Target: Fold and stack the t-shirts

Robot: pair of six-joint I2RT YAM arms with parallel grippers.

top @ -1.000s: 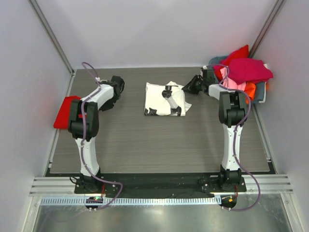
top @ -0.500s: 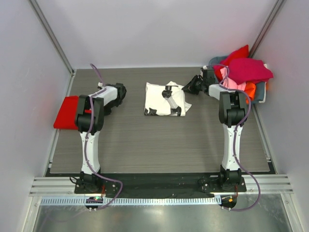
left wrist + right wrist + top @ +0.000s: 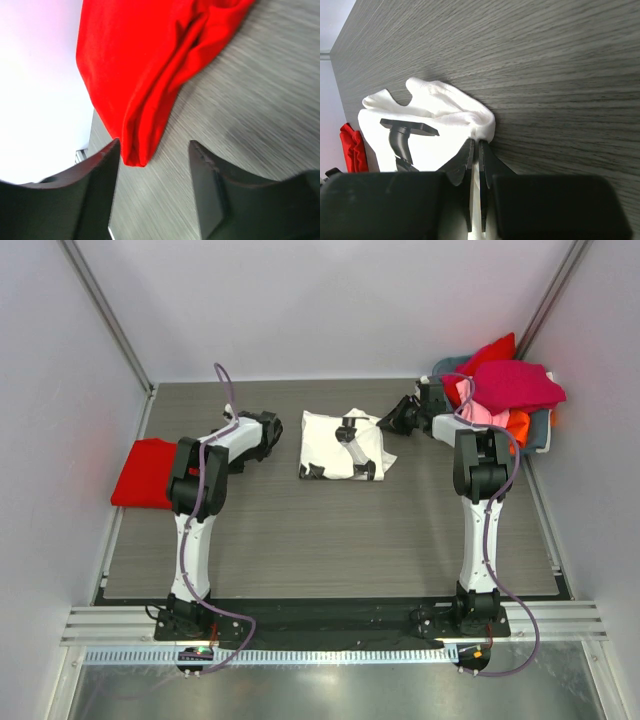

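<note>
White t-shirt [image 3: 342, 445] lies folded mid-table, black printed marks across it, none I can read as letters. Right tool [image 3: 476, 145] sits at its right edge, jaws pressed almost together, tips touching the rolled hem; whether cloth is pinched between them, I cannot tell. Over by the left wall lies the plain red t-shirt [image 3: 143, 472], flat on the table [image 3: 330, 530], well apart from the white one. Left tool [image 3: 155, 150] stands wide, nothing between its fingers. Far right corner: the grey-blue basket [image 3: 541, 432], heaped full, with a magenta t-shirt [image 3: 515, 383] on top, pink [image 3: 478, 412] and orange [image 3: 518, 424] beneath, another red piece [image 3: 490, 352] poking up behind.
</note>
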